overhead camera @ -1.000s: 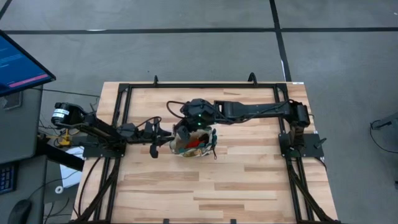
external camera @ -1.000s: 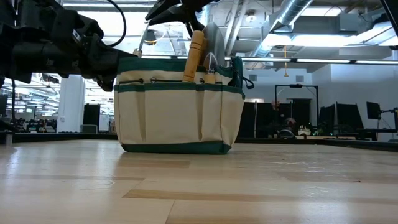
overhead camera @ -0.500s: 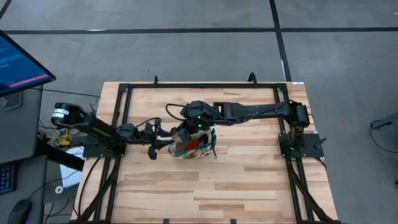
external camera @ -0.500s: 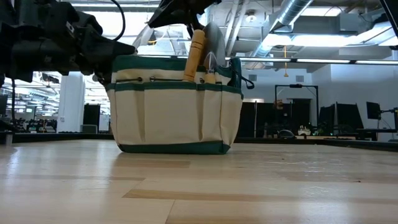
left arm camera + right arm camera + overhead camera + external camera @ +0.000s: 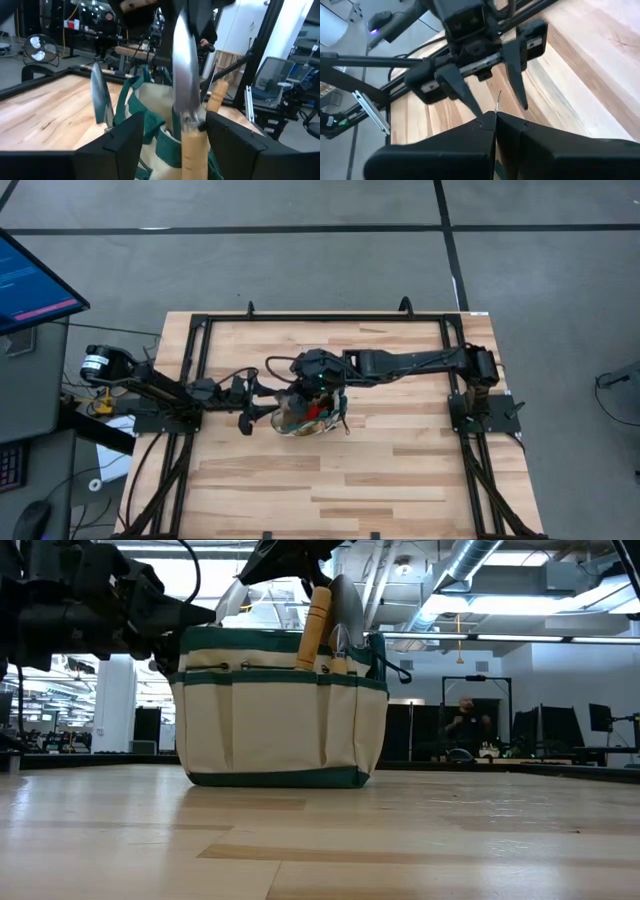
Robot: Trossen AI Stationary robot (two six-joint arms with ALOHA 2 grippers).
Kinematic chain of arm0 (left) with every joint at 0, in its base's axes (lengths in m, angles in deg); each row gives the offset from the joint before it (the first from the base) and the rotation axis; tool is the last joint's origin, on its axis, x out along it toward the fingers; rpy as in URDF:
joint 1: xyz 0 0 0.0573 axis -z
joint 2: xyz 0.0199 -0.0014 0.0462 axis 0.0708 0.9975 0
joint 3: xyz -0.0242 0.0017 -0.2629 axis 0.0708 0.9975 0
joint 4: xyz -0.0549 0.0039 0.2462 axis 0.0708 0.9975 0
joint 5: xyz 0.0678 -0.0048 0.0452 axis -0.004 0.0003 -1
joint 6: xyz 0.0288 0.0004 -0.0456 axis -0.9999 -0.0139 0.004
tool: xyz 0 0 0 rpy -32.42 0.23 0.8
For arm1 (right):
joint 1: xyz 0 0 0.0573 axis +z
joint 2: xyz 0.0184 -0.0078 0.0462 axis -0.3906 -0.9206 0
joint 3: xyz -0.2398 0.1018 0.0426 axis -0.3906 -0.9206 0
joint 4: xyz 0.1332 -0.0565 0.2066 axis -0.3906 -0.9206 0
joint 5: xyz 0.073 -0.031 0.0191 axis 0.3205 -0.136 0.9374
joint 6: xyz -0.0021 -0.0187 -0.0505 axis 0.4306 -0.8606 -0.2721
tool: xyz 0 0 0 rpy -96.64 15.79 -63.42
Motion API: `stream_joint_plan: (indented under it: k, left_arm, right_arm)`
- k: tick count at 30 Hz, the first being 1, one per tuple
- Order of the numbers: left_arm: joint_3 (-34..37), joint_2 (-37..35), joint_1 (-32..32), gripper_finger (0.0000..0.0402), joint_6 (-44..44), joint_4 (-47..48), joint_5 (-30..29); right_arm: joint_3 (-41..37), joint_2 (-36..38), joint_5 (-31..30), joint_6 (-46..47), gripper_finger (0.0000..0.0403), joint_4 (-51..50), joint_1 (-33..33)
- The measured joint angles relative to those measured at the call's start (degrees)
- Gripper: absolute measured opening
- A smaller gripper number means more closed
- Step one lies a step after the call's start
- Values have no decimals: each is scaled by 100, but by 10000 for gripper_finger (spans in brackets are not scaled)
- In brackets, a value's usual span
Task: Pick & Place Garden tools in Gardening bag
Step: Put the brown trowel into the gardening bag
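Just under the right gripper (image 5: pixel 305 383), shut on a silver-bladed wooden-handled trowel (image 5: pixel 316 625), the soft beige/green fabric bag (image 5: pixel 280 705) looks floppy, so the open left gripper (image 5: pixel 262 402) prob. braces its rim.

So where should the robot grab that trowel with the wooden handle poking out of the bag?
By the wooden handle, probably coming down from above. It stands almost upright and sticks out over the rim of the bag, so that part is free to pinch across its round sides. Its blade is hidden down inside the bag, so only the handle offers a hold.
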Motion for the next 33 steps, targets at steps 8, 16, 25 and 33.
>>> stream_joint_plan:
  k: [8, 16, 25, 33]
  left_arm:
    - [2, -274, -4, 203, 399, -12, 280]
    - [2, -1328, -2, 210, 983, -30, 313]
    - [2, -2825, -2, 168, 2016, -106, 328]
    - [4, -3249, -2, 129, 2021, -149, 436]
  right_arm:
    - [-2, 0, -144, -95, 0, -10, 147]
    - [-2, 0, -292, -193, 0, 53, 211]
    - [455, -103, -640, -416, 0, 132, 338]
    - [1582, -1069, -839, -872, 0, -1100, 568]
